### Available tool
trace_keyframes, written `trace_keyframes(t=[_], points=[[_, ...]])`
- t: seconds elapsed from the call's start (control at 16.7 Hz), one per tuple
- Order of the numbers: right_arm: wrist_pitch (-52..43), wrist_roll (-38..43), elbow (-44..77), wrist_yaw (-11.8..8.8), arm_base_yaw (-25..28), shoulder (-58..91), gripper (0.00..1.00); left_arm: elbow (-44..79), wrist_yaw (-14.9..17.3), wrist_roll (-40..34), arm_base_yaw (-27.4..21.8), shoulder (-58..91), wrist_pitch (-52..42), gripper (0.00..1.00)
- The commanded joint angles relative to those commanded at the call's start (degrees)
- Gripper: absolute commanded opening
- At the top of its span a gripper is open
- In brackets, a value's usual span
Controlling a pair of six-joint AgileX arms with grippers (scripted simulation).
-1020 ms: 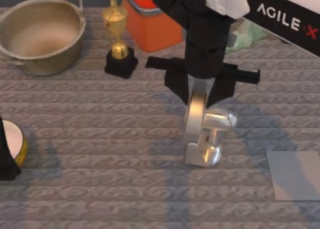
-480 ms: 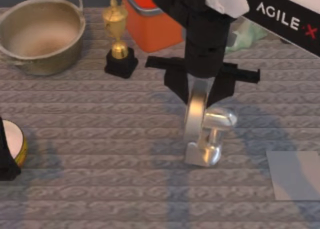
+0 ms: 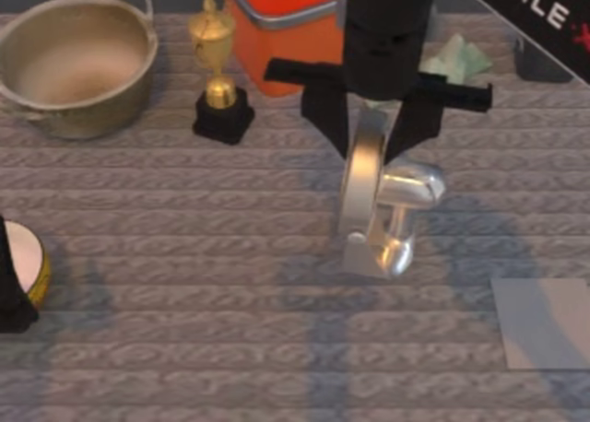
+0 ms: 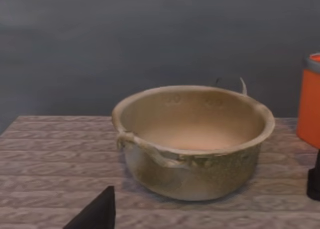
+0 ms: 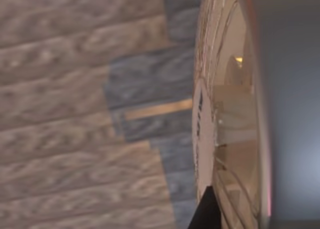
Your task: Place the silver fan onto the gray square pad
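Fan [image 3: 378, 201] hangs in the right jaws [image 3: 371, 127], ring head pinched edge-on between them, motor bulge and stand below and toward the pad side. The offset shadow on the counter [image 3: 184, 256] suggests it is lifted clear, likely so it can be carried across. Gripping the thin ring keeps the stand free for setting down upright. Pad [image 3: 544, 322] lies flat, well off to the right of the jaws, bare. Beyond the jaws: orange bin [image 3: 277, 35], trophy [image 3: 219, 67], pot [image 3: 76, 63]. Right arm's casing reads a partial "GILE·X". Left jaws [image 3: 14, 275] are parked at the counter's left edge; I cannot tell their state.
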Motion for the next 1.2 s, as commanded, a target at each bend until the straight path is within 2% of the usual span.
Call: trace_keyframes(t=[0.36, 0.6, 0.84, 1.02, 1.2], points=[[-0.4, -0.5, 0.0, -0.2, -0.4, -0.4, 0.0, 0.0, 0.0, 0.0, 0.0, 0.0, 0.0, 1.0], [-2.0, -8.8, -5.5, -1.7, -1.4, -3.5, 0.0, 0.0, 0.0, 0.0, 0.0, 0.0, 0.0, 1.0], [-2.9, -26.6, -14.7, -3.6, -3.7, -9.9, 0.0, 0.0, 0.0, 0.0, 0.0, 0.0, 0.0, 1.0], [-1.8, -45.1, -23.0, -4.4, -6.0, -16.7, 0.0, 0.0, 0.0, 0.0, 0.0, 0.0, 0.0, 1.0], [0.9, -65.5, -31.8, -4.4, -8.6, -24.3, 0.0, 0.0, 0.0, 0.0, 0.0, 0.0, 0.0, 1.0]])
